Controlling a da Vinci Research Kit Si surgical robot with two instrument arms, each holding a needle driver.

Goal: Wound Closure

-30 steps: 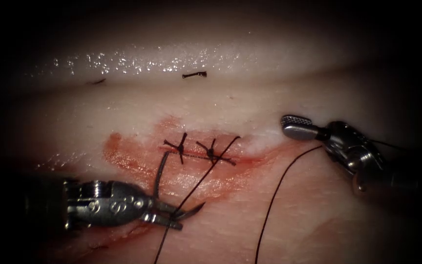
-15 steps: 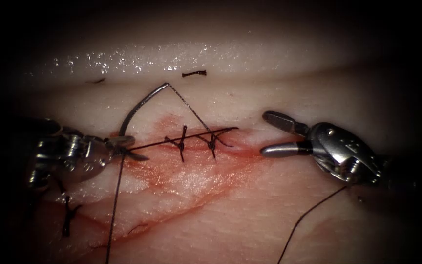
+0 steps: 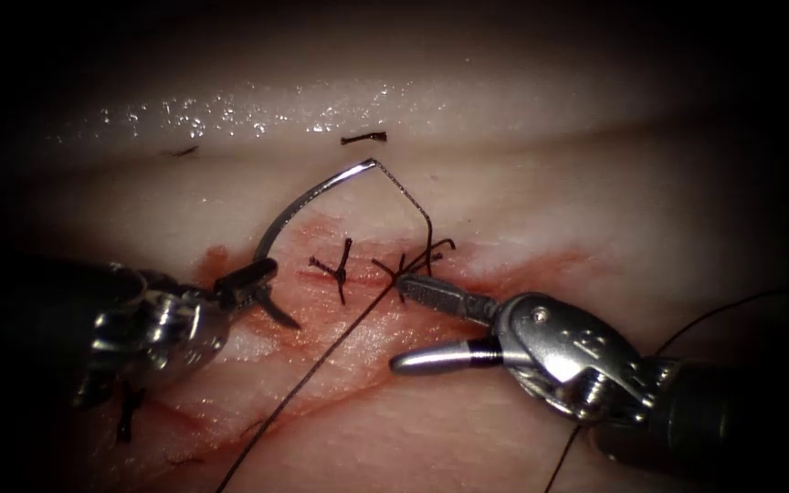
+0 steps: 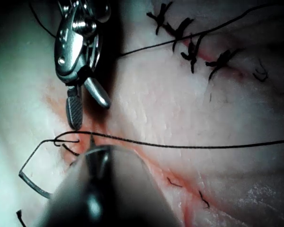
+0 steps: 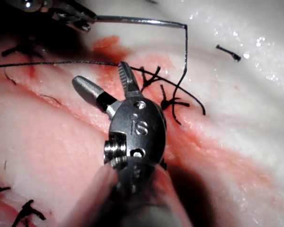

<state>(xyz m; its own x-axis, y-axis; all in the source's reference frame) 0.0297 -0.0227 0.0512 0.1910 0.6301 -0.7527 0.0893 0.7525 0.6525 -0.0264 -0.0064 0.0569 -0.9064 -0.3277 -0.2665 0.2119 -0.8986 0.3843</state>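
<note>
Needle [image 3: 308,203] free of tissue | left claw [image 3: 250,279] clamps it near tip | right claw [image 3: 417,321] apart, empty

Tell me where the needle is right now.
In the endoscope view the needle is clear of the tissue, left of the stitches, arching above the cut, gripped near its pointed end by the left tool.

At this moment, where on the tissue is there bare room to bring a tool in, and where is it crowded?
Bare: pale pork-belly tissue right of the curved steel needle. Crowded: the two dark knotted stitches, where the right claw stands open among dark thread; the left claw holds the needle near its point end, clear of the tissue.
</note>
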